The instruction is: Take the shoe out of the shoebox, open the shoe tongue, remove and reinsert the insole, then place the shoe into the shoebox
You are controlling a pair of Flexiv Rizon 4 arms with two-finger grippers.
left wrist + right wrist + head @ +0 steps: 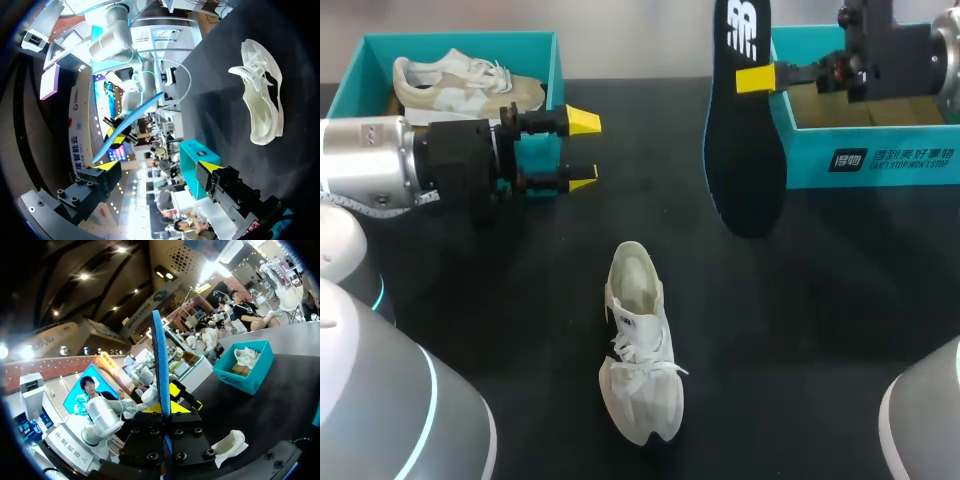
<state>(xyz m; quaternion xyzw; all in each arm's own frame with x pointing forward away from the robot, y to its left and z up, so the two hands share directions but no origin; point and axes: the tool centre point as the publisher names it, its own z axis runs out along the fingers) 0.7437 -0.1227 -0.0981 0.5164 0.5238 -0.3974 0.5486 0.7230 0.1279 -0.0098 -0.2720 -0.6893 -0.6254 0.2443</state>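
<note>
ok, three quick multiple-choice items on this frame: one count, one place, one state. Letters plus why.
1. How many teal boxes stand on the table?
A one
B two
C three

2. Where is the insole?
A flat on the table
B held upright in the right gripper
C inside a box

3. What state is the left gripper in?
A open, holding nothing
B shut on a box wall
C shut on the insole

Answers:
1 B: the head view shows one box at the far left and one at the far right.
2 B: a yellow tip presses its side in the head view, and the right wrist view shows it edge-on between the fingers.
3 A: its yellow tips stand apart with nothing between them.
</note>
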